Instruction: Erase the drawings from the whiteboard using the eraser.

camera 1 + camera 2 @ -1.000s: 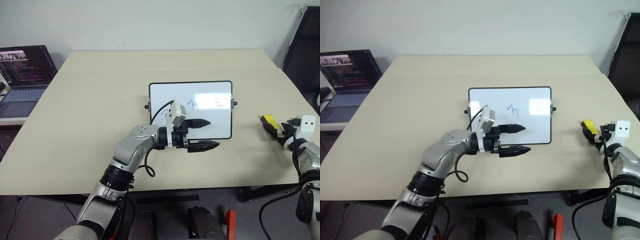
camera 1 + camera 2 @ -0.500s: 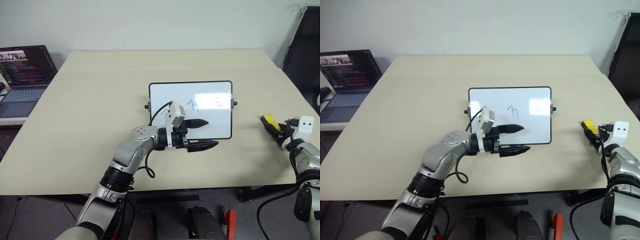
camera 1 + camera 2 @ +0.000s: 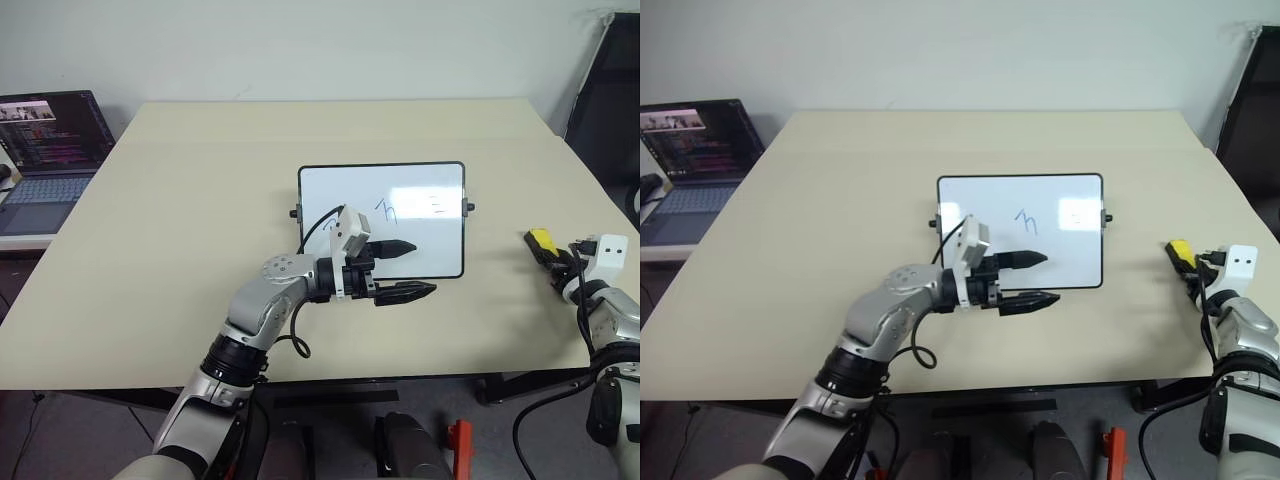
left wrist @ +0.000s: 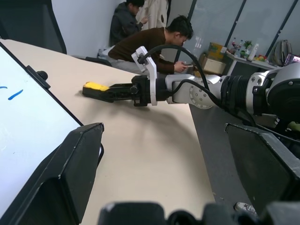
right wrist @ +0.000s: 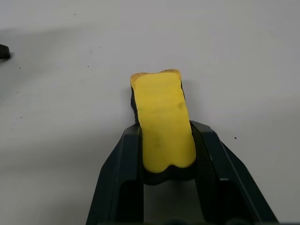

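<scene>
The whiteboard (image 3: 382, 218) lies flat in the middle of the table, with small blue drawings (image 3: 386, 208) on its white surface. My left gripper (image 3: 410, 268) hovers open over the board's near edge and points to the right, one finger over the board and one just in front of it. The yellow eraser (image 3: 541, 241) is to the right of the board, low over the table. My right gripper (image 5: 166, 136) is shut on the eraser (image 5: 164, 122), and most of the block sticks out past the fingertips. In the left wrist view the eraser (image 4: 96, 86) shows in the right gripper (image 4: 111, 92).
The beige table (image 3: 200, 200) has bare room all around the board. An open laptop (image 3: 45, 150) sits off its far left corner, and a black chair (image 3: 605, 100) stands at the far right. Two people (image 4: 154, 42) are beyond the table's right side.
My right gripper's fingers have closed from wide open onto the yellow eraser. Both arms have stayed in place, and the left gripper is still open.
</scene>
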`<state>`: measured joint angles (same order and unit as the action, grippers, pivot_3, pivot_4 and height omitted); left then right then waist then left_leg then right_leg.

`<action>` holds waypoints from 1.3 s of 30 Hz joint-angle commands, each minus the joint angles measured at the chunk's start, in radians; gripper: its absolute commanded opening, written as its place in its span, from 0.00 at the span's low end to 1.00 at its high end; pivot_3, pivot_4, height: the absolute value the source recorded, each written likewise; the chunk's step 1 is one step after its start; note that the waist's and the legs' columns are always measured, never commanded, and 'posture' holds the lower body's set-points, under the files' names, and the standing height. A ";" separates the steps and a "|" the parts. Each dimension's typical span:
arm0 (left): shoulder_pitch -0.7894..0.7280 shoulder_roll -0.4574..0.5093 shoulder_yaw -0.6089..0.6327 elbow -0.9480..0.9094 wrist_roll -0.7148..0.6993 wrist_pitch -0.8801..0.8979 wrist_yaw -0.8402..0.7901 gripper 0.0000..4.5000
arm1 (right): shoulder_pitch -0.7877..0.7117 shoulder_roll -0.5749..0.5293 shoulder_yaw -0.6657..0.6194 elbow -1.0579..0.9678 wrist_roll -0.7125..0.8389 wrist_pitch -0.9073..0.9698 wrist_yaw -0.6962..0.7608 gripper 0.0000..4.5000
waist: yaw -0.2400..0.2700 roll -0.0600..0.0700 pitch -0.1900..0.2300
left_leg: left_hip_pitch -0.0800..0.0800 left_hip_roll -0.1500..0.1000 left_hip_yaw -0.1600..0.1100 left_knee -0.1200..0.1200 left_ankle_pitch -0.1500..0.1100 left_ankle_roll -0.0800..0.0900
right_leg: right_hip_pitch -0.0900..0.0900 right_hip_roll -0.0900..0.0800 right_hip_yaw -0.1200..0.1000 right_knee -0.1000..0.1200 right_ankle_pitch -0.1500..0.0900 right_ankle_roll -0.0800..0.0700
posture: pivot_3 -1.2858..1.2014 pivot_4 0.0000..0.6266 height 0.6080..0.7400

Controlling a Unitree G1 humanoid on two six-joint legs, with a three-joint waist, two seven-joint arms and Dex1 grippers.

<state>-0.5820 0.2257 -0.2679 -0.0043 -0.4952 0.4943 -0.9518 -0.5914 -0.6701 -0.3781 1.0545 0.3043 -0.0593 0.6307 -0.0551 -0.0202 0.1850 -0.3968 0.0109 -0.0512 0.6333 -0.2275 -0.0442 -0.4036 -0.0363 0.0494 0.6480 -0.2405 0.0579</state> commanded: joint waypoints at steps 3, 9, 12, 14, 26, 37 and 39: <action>0.001 0.064 0.079 -0.070 -0.014 -0.007 -0.002 1.00 | 0.141 -0.025 -0.157 -0.683 0.294 0.272 -0.025 0.23 | -0.001 0.004 0.000 | -0.001 0.000 0.000 0.000 0.000 0.000 | -0.001 0.000 0.000 0.000 0.000 0.000 | 0.52 0.24 1.00; 0.048 0.175 0.178 -0.077 -0.023 0.000 0.004 1.00 | 0.085 0.021 -0.145 -1.227 0.748 0.652 -0.140 0.23 | -0.010 0.007 0.001 | 0.003 0.002 -0.001 0.000 0.000 0.000 | -0.001 0.002 0.001 0.006 -0.002 0.001 | 0.52 0.24 1.00; 0.062 0.208 0.220 -0.061 -0.017 -0.006 0.012 1.00 | 0.007 0.072 -0.045 -1.271 0.758 0.688 -0.153 0.23 | -0.001 0.004 0.000 | 0.003 0.002 -0.002 0.002 0.000 0.000 | 0.001 0.003 -0.001 0.006 -0.004 0.003 | 0.52 0.24 1.00; 0.079 0.232 0.251 -0.046 -0.004 -0.023 0.024 1.00 | -0.045 0.111 0.047 -1.277 0.723 0.689 -0.124 0.23 | 0.001 0.004 0.000 | 0.001 0.002 -0.002 0.006 0.000 0.000 | 0.000 0.002 -0.001 0.007 -0.003 0.003 | 0.52 0.24 1.00; 0.299 0.361 0.376 -0.118 0.067 -0.115 0.087 1.00 | -0.251 0.214 0.653 -0.996 0.015 0.240 0.158 0.23 | 0.009 0.004 0.001 | -0.002 0.003 -0.003 0.007 0.000 0.000 | -0.004 0.002 -0.004 0.010 -0.002 -0.003 | 0.52 0.24 1.00; 0.380 0.348 0.387 -0.180 0.094 -0.222 0.143 1.00 | -0.314 0.385 0.656 -0.509 -0.217 -0.133 0.096 0.23 | 0.019 0.003 0.002 | -0.002 0.003 -0.003 0.007 0.000 0.000 | -0.004 0.002 -0.004 0.011 -0.002 -0.004 | 0.52 0.24 1.00; 0.372 0.342 0.383 -0.184 0.095 -0.217 0.152 1.00 | -0.325 0.391 0.648 -0.433 -0.243 -0.173 0.081 0.23 | 0.020 0.003 0.002 | -0.002 0.003 -0.003 0.007 0.000 0.000 | -0.004 0.002 -0.004 0.011 -0.002 -0.004 | 0.52 0.24 1.00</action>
<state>-0.1935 0.5666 0.1073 -0.1507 -0.3984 0.2922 -0.8120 -0.8938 -0.2778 0.3036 0.5945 0.0786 -0.1835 0.7273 -0.0350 -0.0174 0.1866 -0.3988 0.0136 -0.0548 0.6405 -0.2277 -0.0443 -0.4078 -0.0346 0.0452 0.6588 -0.2423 0.0542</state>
